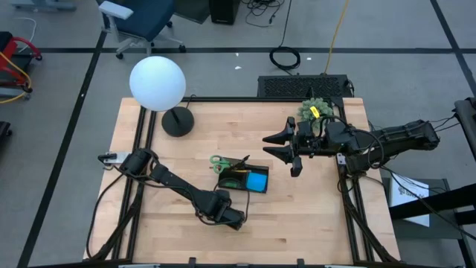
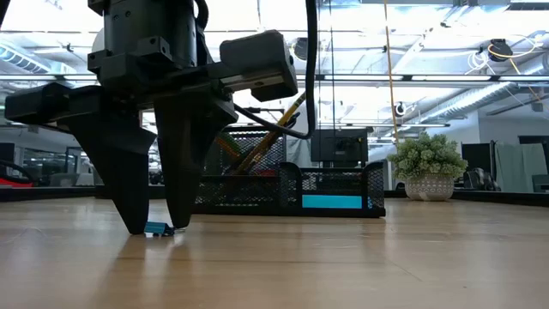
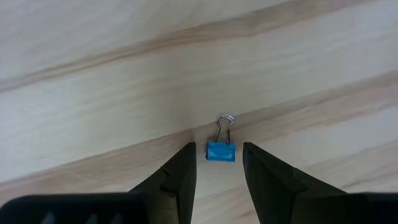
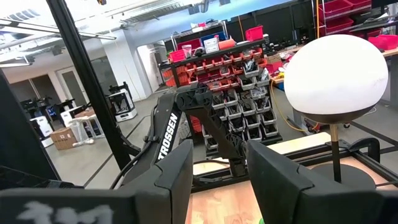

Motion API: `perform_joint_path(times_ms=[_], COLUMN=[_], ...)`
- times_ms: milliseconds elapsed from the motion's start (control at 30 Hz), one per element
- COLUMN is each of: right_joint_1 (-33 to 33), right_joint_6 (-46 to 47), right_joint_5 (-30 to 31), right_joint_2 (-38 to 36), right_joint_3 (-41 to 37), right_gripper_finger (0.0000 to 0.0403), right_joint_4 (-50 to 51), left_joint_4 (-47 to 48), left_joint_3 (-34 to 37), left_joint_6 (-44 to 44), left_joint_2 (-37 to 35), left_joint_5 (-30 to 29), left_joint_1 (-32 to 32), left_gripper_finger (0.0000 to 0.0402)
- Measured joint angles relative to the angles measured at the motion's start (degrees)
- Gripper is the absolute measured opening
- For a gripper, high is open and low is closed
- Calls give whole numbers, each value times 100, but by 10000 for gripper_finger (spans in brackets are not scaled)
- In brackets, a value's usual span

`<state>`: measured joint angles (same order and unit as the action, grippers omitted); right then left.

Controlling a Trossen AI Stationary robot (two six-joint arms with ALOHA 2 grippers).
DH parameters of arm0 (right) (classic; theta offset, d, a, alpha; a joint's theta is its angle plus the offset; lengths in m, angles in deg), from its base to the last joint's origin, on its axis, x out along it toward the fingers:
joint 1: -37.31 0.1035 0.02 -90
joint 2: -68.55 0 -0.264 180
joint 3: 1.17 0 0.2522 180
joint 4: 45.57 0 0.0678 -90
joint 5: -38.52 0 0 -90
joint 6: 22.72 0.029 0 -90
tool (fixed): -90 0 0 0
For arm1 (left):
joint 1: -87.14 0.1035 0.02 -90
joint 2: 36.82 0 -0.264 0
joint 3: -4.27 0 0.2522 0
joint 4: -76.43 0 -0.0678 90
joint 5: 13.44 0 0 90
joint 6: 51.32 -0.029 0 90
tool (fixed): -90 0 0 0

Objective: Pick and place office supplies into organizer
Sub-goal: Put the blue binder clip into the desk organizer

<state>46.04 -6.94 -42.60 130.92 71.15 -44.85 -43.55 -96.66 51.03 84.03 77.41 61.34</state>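
Note:
A small blue binder clip point(image 3: 221, 151) lies flat on the wooden table, its wire handles pointing away from my left gripper. That gripper point(image 3: 219, 171) points straight down over it and is open, one finger on each side of the clip with a gap on both sides. In the low view its fingertips point(image 2: 137, 227) reach down to the tabletop around the clip point(image 2: 159, 229). The black organizer point(image 1: 242, 179) stands mid-table and holds green-handled scissors point(image 1: 217, 160), a blue pad point(image 1: 256, 181) and pencils point(image 2: 274, 129). My right gripper point(image 1: 279, 146) hangs open and level, high above the table's right side.
A lamp with a white globe point(image 1: 157, 82) and a round black base point(image 1: 177, 120) stands at the far left. A green plant ball point(image 1: 314, 110) sits at the far right, by a black mesh box point(image 1: 301, 85). Bare wood lies along the near edge.

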Motion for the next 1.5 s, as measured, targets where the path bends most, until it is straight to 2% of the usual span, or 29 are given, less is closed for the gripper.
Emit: perform_joint_path(times_ms=[267, 533, 1500], right_joint_1=[0, 0, 0], right_joint_6=[0, 1, 0], right_joint_5=[-1, 0, -2], right_joint_2=[0, 0, 0], right_joint_3=[0, 0, 0], right_gripper_finger=[139, 139, 139], right_joint_4=[1, 1, 0], left_joint_4=[33, 31, -74], left_joint_3=[0, -19, -4], left_joint_6=[-328, -370, -327], left_joint_2=[0, 102, 155], left_joint_5=[62, 232, 232], left_joint_1=[0, 7, 26], left_gripper_finger=[129, 129, 129])
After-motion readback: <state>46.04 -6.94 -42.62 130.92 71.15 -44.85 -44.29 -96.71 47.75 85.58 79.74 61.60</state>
